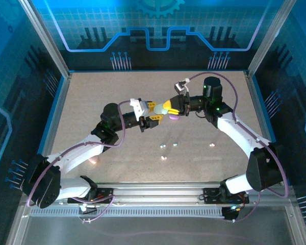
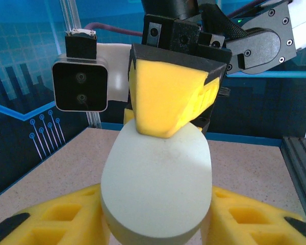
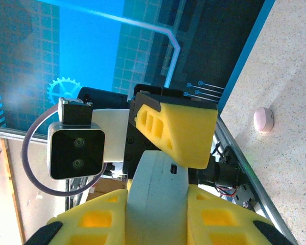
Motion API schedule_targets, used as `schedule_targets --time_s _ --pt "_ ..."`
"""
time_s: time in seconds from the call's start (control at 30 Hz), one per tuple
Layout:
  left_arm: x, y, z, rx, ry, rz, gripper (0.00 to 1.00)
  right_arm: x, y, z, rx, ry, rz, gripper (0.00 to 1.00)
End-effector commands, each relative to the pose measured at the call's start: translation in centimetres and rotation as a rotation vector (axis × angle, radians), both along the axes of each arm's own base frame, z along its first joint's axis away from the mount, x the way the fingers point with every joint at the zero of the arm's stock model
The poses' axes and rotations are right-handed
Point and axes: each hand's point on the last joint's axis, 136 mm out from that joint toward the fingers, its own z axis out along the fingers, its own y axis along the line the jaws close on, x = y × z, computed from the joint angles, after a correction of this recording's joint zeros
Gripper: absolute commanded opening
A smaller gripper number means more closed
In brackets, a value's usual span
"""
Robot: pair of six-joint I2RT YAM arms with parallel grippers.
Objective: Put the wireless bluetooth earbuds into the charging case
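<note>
A robotics lab cell: aluminium frame (image 1: 45, 35), blue circuit-print walls (image 1: 158, 25), speckled table (image 1: 92, 92).

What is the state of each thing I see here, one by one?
charging case: held in the air, lid seems shut
left fingers: closing on the case
right fingers: shut on the case
earbuds: loose on the table
pink pebble-shaped object: lying on the table

Overhead view, two close opposing wrist views
</note>
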Motion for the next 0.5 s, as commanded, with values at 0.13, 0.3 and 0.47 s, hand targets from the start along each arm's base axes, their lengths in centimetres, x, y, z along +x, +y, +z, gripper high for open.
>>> schedule_targets --time_s 0.13,0.3,0.47 --pt "-1.1 -0.8 2.4 -0.013 -0.050 -0.067 0.29 0.3 0.2 -1.1 -0.048 -0.008 -0.025 0.21" --pt "-1.0 -0.7 1.0 0.096 -0.003 -0.063 0.26 -0.2 -0.5 -1.8 -0.170 -0.054 -0.054 0.32" --pt "-1.1 -0.6 0.4 0.155 0.020 -0.063 0.25 -0.7 -0.9 -1.6 -0.195 -0.082 -0.044 0.42"
